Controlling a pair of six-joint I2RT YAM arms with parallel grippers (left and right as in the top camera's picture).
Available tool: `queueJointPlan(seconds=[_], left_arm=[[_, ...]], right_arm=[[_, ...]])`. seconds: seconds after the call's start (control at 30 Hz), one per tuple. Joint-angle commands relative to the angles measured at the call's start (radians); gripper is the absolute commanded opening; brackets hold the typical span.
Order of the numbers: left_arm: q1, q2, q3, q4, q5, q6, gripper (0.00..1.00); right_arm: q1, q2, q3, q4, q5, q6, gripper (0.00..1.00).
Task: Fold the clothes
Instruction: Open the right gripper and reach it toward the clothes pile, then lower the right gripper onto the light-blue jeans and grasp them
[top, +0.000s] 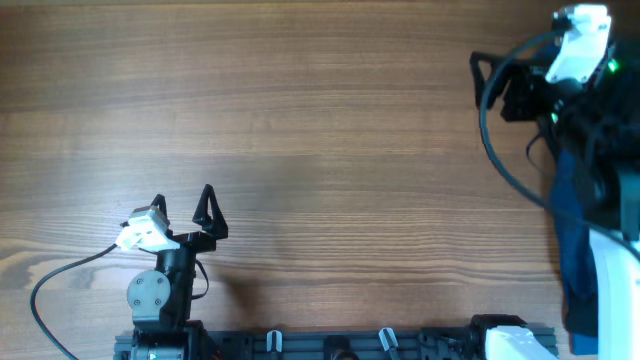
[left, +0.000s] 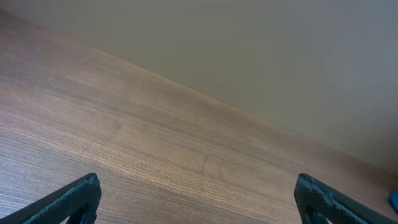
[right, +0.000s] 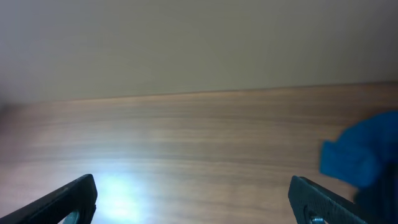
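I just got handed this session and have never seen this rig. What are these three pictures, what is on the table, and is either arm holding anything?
There are two robot arms at a wooden table. The top-down picture comes from a fixed camera above. In it the left gripper sits near the bottom left with its two dark fingers spread apart and nothing between them. The right arm is at the far right edge, beside some dark blue fabric. The other two pictures come from cameras on each wrist, looking past their own fingertips. The left gripper and the right gripper both show open, empty jaws over bare wood. No light jeans show in any view.
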Motion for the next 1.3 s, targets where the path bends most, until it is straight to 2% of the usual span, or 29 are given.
queueJointPlan(seconds=[0.0, 0.23, 0.4, 0.7, 1.27], left_arm=[[0.006, 0.0, 0.0, -0.01, 0.004, -0.005, 1.0], [0.006, 0.0, 0.0, -0.01, 0.004, -0.005, 1.0], [0.006, 0.0, 0.0, -0.01, 0.004, -0.005, 1.0], [0.006, 0.0, 0.0, -0.01, 0.004, -0.005, 1.0], [0.006, 0.0, 0.0, -0.01, 0.004, -0.005, 1.0]], right_arm=[[-0.003, 0.031, 0.021, 0.039, 0.093, -0.091, 1.0], [-0.003, 0.126, 0.021, 0.063, 0.215, -0.188, 0.94], [-0.003, 0.24, 0.021, 0.116, 0.265, -0.215, 0.94], [-0.022, 0.417, 0.022, 0.142, 0.49, -0.238, 0.97], [-0.192, 0.426, 0.024, 0.122, 0.481, -0.208, 0.98]])
